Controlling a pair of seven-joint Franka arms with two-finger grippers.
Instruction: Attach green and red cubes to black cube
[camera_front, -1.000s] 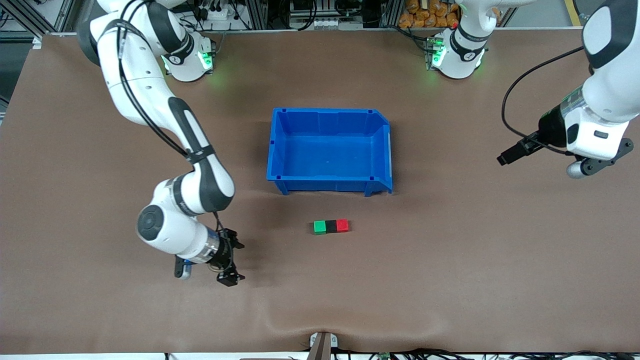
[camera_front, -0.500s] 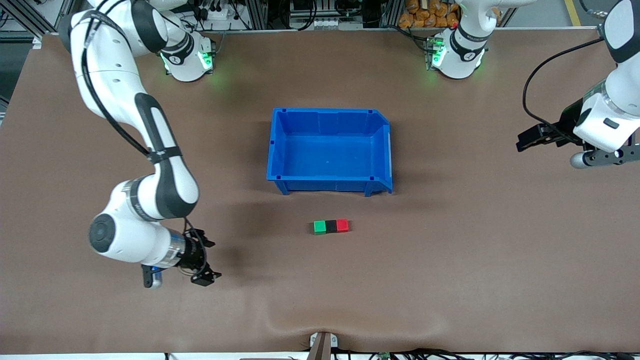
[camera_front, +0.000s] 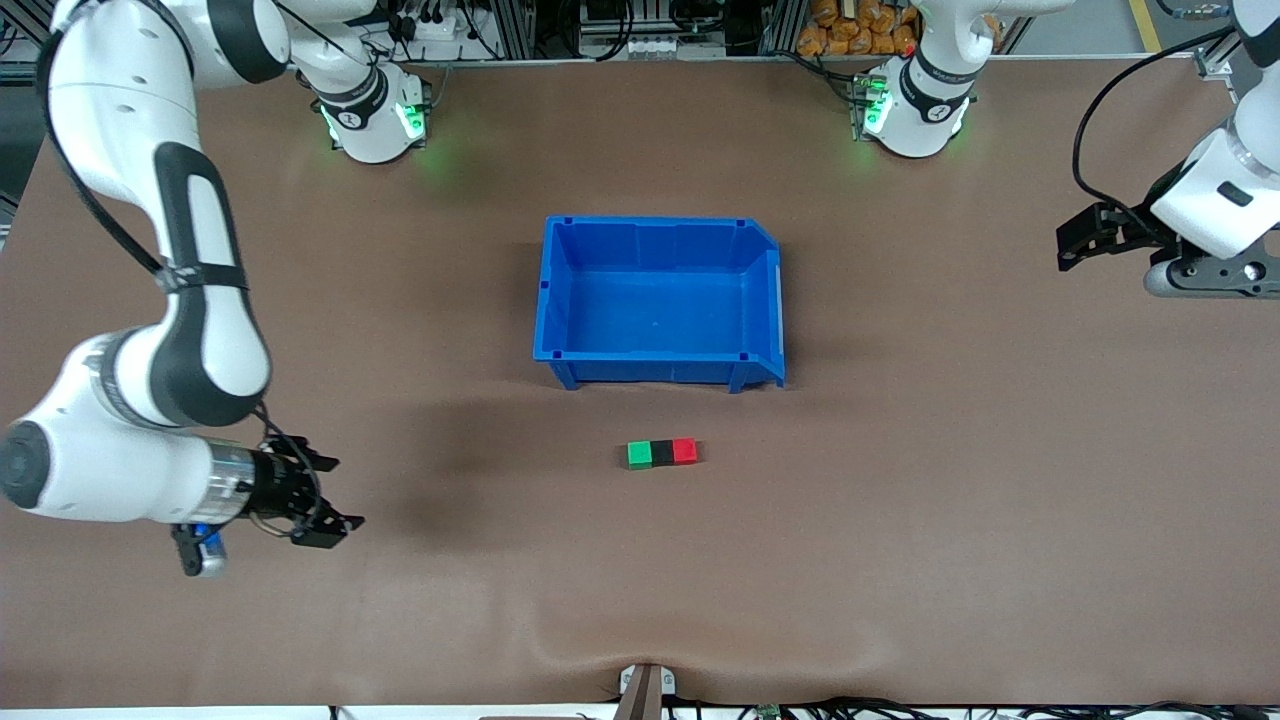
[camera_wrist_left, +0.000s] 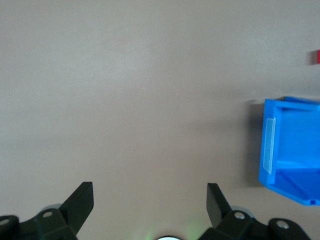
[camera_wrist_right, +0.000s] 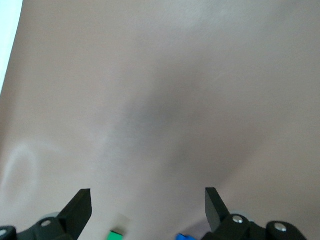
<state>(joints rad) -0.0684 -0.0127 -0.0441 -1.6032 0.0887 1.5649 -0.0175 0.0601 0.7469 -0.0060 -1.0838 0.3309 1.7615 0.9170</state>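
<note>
The green cube (camera_front: 639, 455), the black cube (camera_front: 662, 453) and the red cube (camera_front: 685, 451) lie in one row on the brown table, touching, the black one in the middle, nearer the front camera than the blue bin (camera_front: 660, 300). My right gripper (camera_front: 322, 497) is open and empty at the right arm's end of the table. My left gripper (camera_front: 1080, 235) is open and empty at the left arm's end. The right wrist view shows a bit of the green cube (camera_wrist_right: 117, 234). The left wrist view shows an edge of the red cube (camera_wrist_left: 317, 57) and the bin (camera_wrist_left: 291, 149).
The blue bin is empty and stands at the table's middle. The brown mat has a low ridge (camera_front: 640, 650) near the front edge. The arms' bases (camera_front: 372, 115) stand along the edge farthest from the front camera.
Both arms have drawn away from the cubes: the right gripper moved toward its end of the table, the left gripper toward its own end and the bases. The cubes have not moved.
</note>
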